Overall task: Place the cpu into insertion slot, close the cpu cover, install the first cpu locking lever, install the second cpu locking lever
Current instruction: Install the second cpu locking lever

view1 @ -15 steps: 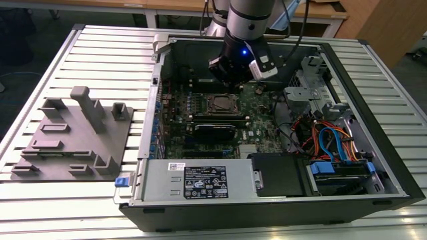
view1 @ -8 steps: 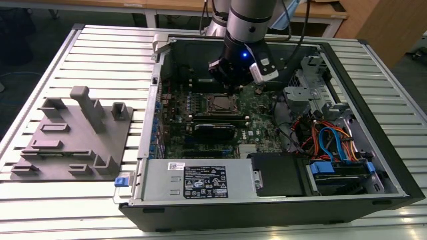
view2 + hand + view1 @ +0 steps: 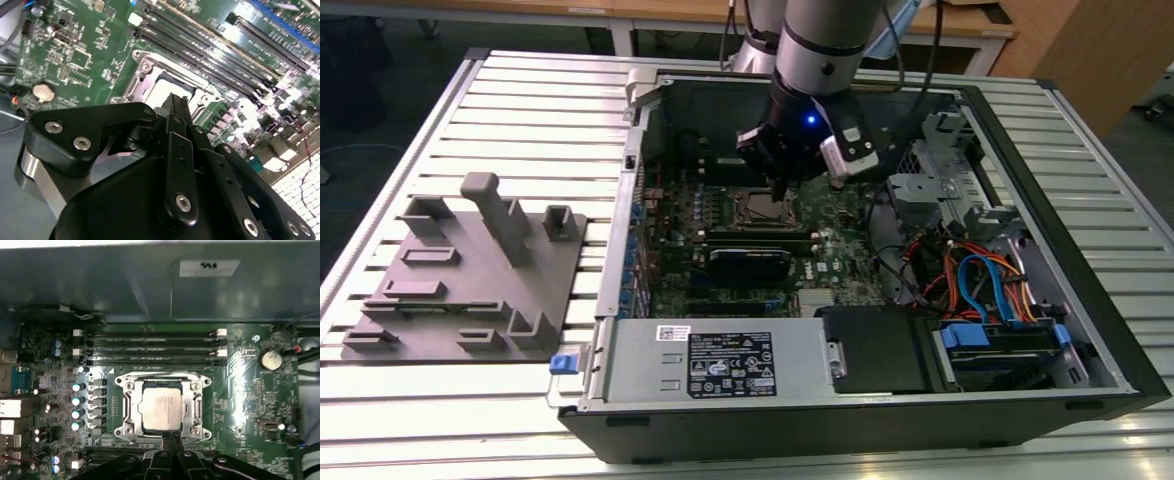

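1. Showing the whole scene, the exterior view has an open computer case [image 3: 1067, 330] lying on a slatted table [image 3: 520, 90], with a grey fixture plate [image 3: 460, 275] on the table beside the case toward the exterior view's left.
2. Inside the case lies the green motherboard [image 3: 847, 250]; a silver power supply [image 3: 707, 360] fills the case's near edge, and blue and orange cables [image 3: 987, 285] bundle toward the exterior view's right.
3. The arm [image 3: 821, 40] reaches down into the case; its gripper [image 3: 778, 190] hangs just above the socket area near the board's far edge.
4. The first wrist view looks straight down on the insertion slot [image 3: 131, 405], which the other views show less plainly: the cpu [image 3: 161, 411] sits flat within it, silver face up.
5. The cpu cover [image 3: 192, 405] lies down around the chip, its frame bordering the chip's sides.
6. Long memory slots [image 3: 150, 346] run parallel just beyond the socket; a coin cell [image 3: 271, 359] sits apart on the board.
7. In both wrist views the gripper's fingers [image 3: 170, 445] are pressed together, holding nothing, tips at the socket's edge [image 3: 176, 107].
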Available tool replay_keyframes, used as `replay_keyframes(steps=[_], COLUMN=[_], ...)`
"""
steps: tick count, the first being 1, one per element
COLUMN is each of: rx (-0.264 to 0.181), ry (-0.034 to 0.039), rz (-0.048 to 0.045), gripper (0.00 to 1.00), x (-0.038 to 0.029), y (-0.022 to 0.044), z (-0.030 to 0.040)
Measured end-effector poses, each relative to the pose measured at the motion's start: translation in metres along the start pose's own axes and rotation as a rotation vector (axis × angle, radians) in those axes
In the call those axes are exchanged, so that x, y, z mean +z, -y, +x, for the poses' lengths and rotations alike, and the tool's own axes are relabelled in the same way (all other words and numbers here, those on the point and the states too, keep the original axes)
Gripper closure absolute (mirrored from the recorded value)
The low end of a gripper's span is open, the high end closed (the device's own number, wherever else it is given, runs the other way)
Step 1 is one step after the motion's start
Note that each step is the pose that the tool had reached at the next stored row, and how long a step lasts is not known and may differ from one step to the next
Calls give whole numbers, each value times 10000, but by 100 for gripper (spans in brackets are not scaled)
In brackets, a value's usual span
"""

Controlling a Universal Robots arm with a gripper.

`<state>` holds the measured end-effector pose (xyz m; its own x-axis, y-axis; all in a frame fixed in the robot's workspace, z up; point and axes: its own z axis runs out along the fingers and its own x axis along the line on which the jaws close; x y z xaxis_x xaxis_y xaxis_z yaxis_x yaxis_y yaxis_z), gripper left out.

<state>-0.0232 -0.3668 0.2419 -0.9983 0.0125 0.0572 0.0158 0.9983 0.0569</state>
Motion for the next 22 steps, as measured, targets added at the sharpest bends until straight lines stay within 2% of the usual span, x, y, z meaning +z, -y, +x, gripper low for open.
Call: replay_keyframes(steps=[5,10,14,22], rx=[4,2,2,2], ry=[-14,-15,-16,-19], rz=[2,1,2,1], gripper=[89,89,89,89], x=[33,79,93,136], y=[95,118,169,234], z=[23,157,186,289])
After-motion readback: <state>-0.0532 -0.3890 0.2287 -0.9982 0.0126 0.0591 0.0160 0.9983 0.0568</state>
